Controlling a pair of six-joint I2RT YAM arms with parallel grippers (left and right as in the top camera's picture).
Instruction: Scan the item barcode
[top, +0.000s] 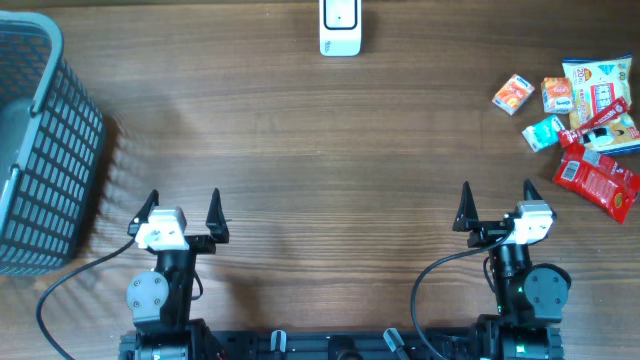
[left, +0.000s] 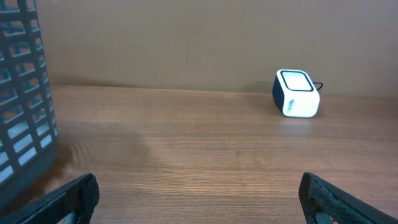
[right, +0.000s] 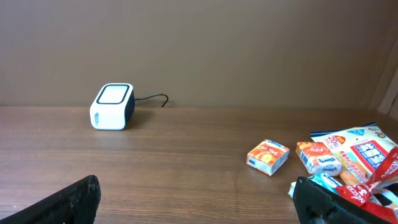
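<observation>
Overhead, the left gripper is seen near the front edge of the table, its jaws spread wide and nothing held between them; the right gripper is likewise spread wide and empty, at the same depth and well apart from the left one; only bare wood is seen between each pair of fingers in the wrist views. The snack items are found closest to the right gripper: a heap of packets is laid at the right edge of the table, ahead of that gripper and to its right; a red packet is placed at the near end of the heap, and a small orange carton is set just apart on its left side. The white barcode scanner is placed at the far edge of the table, roughly midway between the two arms and well apart from both; it is seen ahead and rightward from the left wrist, ahead and leftward from the right wrist. A grey slatted basket is stood at the left edge, near the left gripper and not touched by it.
</observation>
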